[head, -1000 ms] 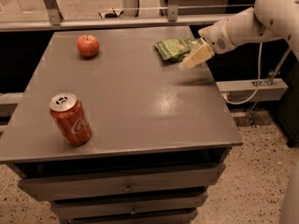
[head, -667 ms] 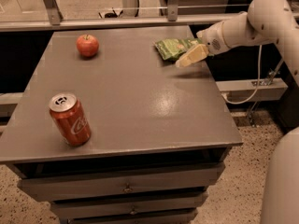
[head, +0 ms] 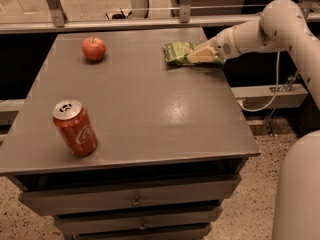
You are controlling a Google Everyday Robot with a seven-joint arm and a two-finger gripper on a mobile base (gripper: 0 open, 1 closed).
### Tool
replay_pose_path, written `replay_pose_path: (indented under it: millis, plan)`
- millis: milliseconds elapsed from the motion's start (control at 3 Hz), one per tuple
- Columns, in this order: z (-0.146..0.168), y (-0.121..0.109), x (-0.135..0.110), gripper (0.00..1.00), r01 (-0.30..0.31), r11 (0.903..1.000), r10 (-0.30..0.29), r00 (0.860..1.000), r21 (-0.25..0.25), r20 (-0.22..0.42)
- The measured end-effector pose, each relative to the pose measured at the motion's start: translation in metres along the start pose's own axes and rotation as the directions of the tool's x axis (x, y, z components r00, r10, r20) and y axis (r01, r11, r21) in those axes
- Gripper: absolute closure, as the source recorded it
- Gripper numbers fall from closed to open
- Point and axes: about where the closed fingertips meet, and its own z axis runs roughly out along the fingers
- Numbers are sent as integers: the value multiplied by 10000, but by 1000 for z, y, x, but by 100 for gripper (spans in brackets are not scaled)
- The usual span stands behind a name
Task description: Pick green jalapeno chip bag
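Observation:
The green jalapeno chip bag (head: pixel 176 52) lies flat on the grey table (head: pixel 150 114) near its far right edge. My gripper (head: pixel 201 56) reaches in from the right on the white arm (head: pixel 260 31). It sits low over the right end of the bag and covers that end. The bag rests on the table top.
A red apple (head: pixel 94 48) sits at the far left of the table. A red soda can (head: pixel 75 128) stands at the front left. Drawers (head: pixel 135 200) run below the front edge. A metal rail (head: pixel 150 23) runs behind the table, and a cable (head: pixel 265 104) hangs at the right.
My gripper has moved left and down from beside the bag's right edge onto its right end. The bag has shifted slightly; the apple and can have not moved.

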Motion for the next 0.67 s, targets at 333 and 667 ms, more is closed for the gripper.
replay_pose_path:
  millis: [333, 667]
  plan:
    - [-7, 4, -10, 78, -7, 10000, 8, 9992, -30, 405]
    - [-15, 12, -22, 99, 100, 9999, -91, 9961, -93, 874]
